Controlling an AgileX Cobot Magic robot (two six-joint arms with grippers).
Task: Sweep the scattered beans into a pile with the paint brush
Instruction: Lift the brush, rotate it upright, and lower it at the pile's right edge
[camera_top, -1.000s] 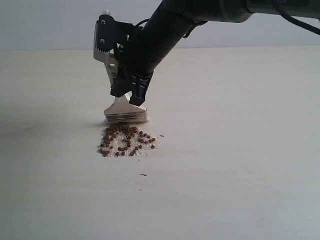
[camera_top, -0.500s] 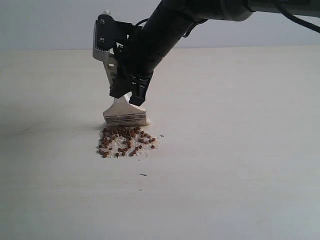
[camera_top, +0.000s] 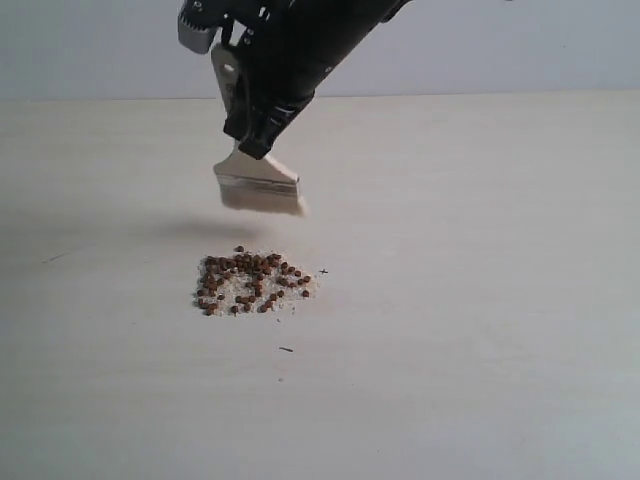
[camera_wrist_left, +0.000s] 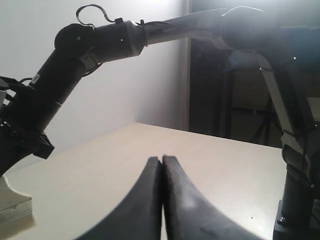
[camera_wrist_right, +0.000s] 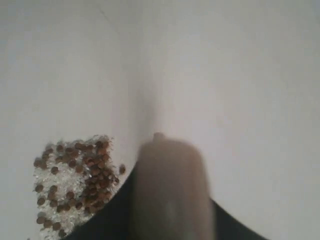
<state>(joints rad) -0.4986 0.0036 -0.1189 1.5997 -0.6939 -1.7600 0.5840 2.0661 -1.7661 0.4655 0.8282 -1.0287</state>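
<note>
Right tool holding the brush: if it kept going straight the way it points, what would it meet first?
Its paint brush would likely touch the table first, at or just behind the beans' far edge; depth is unclear.

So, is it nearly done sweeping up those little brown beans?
Nearly, it seems. Done: the tiny reddish-brown round beans and pale crumbs lie in one compact patch on the pale table. In hand: the wide cream-bristled paint brush, gripped in the right arm's jaws, hangs in the air, off the table. Left: perhaps tidying a few loose beans at the right edge.
</note>
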